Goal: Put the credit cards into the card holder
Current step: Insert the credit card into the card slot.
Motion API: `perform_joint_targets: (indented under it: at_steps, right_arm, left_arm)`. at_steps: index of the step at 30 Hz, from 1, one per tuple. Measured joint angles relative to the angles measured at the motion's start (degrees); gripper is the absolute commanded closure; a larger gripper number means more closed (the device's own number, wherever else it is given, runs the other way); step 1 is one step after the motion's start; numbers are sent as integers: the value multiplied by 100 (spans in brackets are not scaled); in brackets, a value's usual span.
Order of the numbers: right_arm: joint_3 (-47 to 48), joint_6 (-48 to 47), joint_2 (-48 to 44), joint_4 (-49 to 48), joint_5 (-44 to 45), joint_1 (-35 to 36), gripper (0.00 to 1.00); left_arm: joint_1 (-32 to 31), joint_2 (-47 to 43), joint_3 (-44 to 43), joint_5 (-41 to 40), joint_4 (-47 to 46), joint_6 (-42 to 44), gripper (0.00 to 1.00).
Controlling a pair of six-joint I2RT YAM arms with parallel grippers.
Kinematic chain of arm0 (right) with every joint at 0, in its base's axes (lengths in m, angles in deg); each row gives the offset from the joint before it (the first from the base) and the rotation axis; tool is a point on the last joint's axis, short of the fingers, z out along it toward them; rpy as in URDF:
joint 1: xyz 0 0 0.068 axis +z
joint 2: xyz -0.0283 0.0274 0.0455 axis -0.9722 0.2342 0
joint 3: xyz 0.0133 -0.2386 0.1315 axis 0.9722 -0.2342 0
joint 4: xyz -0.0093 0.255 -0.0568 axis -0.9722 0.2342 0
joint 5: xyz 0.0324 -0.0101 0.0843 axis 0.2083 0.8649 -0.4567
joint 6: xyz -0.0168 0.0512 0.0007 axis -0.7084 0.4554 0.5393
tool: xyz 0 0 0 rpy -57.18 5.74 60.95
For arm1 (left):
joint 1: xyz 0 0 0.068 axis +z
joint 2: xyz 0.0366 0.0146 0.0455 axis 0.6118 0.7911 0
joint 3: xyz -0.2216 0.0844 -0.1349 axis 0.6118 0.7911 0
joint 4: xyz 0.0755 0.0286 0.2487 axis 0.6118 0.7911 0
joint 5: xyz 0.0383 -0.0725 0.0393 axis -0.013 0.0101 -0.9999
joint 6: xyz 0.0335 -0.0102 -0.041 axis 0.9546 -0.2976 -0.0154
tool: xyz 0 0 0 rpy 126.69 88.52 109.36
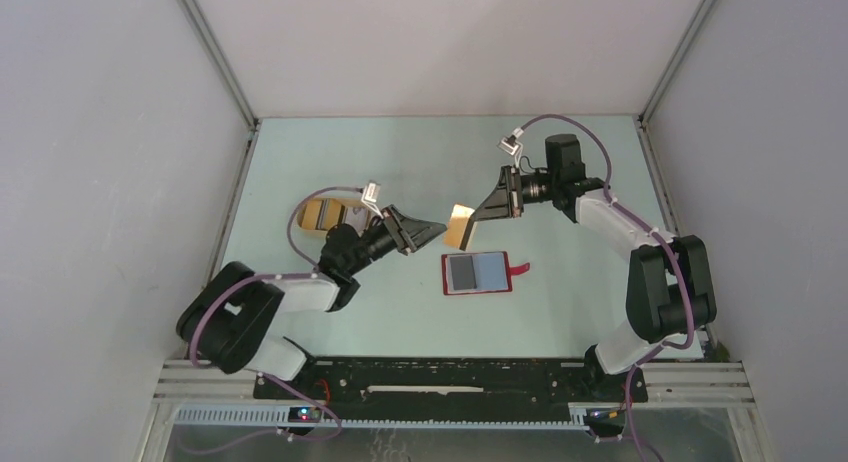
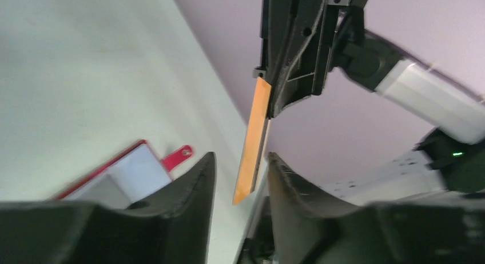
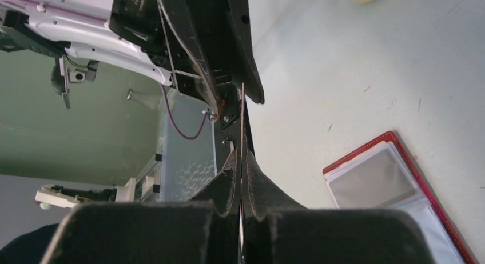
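We see both arms reaching inward over the pale green bench (image 1: 400,162), their tips nearly meeting. Our right pincer (image 1: 480,213) is clamped on one end of a thin golden-brown rectangular card (image 1: 461,225), held roughly flat in the air. Our left pincer (image 1: 438,228) stands parted, its fingers (image 2: 194,184) flanking the card's free end. The flat red folding card holder (image 1: 478,273) lies opened on the bench, nearer the bases.

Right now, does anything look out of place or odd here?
Only the gold card: it hangs in the air, pinched by the right gripper, its free end lined up with the gap of the open left gripper, like a handover. The red wallet lies open and flat. Nothing looks spilled or damaged.
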Motion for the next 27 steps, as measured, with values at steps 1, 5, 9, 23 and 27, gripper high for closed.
perform_joint_targets:
  at_steps: [1, 5, 9, 23, 27]
  right_arm:
    - [9, -179, -2, 146, 4, 0, 100]
    - [160, -1290, 0, 1239, 221, -4, 100]
    - [247, -2155, 0, 2092, 680, -70, 100]
    - [282, -2916, 1040, 3346, 1687, -341, 100]
    - [282, -2874, 1137, 3366, 1825, -345, 100]
  left_arm:
    - [31, -173, 55, -37, 247, 122, 43]
    - [105, -1427, 170, -372, 1757, 975, 31]
    - [105, -2485, 168, -667, 2763, 1799, 29]
    - [-431, -960, 142, -546, 3128, 2247, 48]
    - [-741, -208, -37, -566, 3075, 2205, 50]
